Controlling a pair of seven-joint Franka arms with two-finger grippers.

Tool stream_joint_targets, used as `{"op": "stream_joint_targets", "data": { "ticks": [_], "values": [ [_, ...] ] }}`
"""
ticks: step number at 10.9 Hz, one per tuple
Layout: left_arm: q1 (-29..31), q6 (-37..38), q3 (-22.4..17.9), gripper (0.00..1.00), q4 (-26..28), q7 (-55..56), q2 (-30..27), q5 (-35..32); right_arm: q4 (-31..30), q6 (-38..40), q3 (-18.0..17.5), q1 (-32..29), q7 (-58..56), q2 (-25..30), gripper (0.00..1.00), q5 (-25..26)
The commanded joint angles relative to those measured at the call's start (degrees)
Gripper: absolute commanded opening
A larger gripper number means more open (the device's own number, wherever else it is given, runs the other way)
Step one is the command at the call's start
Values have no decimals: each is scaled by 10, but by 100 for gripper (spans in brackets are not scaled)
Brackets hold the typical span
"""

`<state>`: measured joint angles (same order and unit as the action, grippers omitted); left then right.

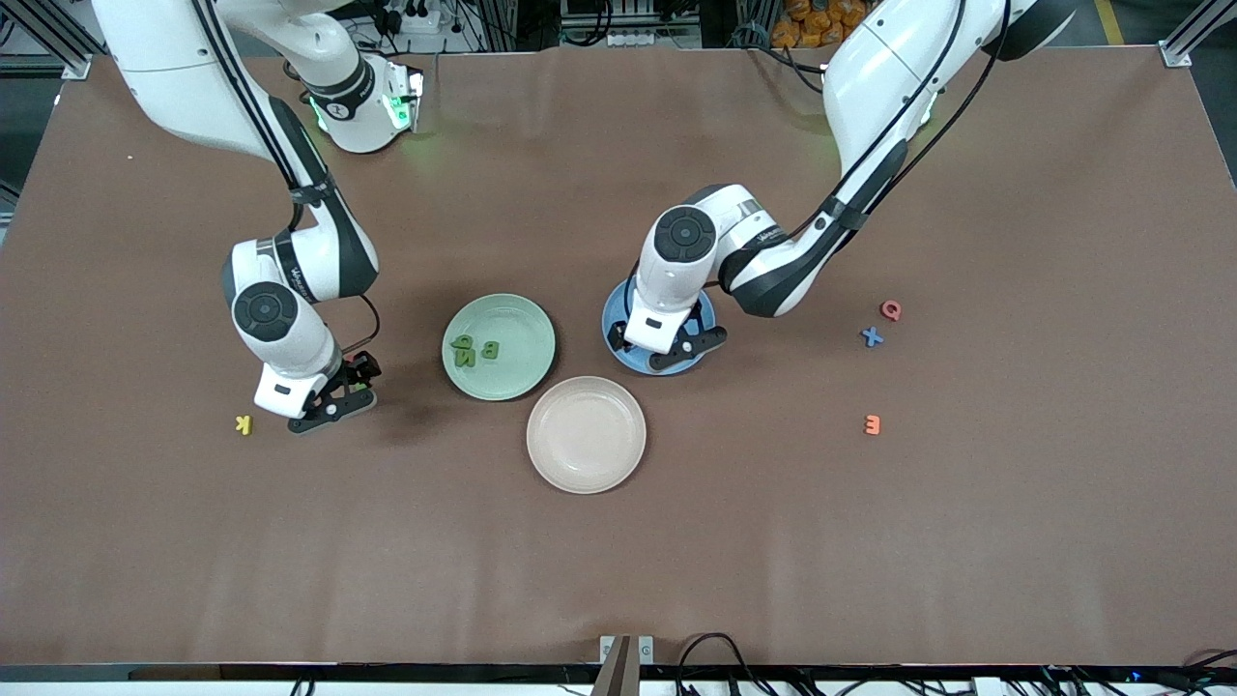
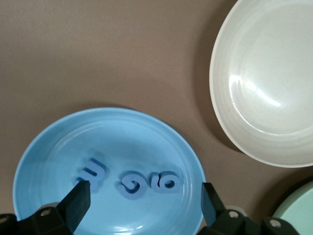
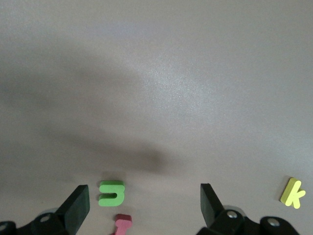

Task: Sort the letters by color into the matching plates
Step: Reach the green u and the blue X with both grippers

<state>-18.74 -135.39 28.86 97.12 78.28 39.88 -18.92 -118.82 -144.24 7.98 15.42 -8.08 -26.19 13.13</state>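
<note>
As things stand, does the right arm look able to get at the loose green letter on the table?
Probably yes. The right gripper hangs open just above the table, and the green letter lies bare between its fingers. Only the pink letter lies close beside it and might get caught; the yellow K is well clear.

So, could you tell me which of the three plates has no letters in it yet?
The beige-pink plate, nearest the front camera, is bare. The green plate holds green letters, and the blue plate holds blue letters.
</note>
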Motion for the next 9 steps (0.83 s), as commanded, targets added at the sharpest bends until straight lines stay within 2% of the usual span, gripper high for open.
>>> {"op": "stream_joint_targets", "data": {
  "ticks": [1, 5, 7, 9],
  "values": [
    [19, 41, -3, 100, -8, -86, -8, -13, 2, 0, 0, -1, -12, 4, 100, 5],
    [34, 128, -33, 100, -7, -242, -54, 12, 2, 8, 0, -6, -11, 7, 100, 6],
    [58, 144, -36, 100, -2, -300, -74, 29, -6, 12, -2, -7, -11, 13, 100, -13],
    [74, 164, -38, 100, 0, -327, -92, 29, -11, 13, -2, -4, -13, 11, 100, -110]
  ]
}}
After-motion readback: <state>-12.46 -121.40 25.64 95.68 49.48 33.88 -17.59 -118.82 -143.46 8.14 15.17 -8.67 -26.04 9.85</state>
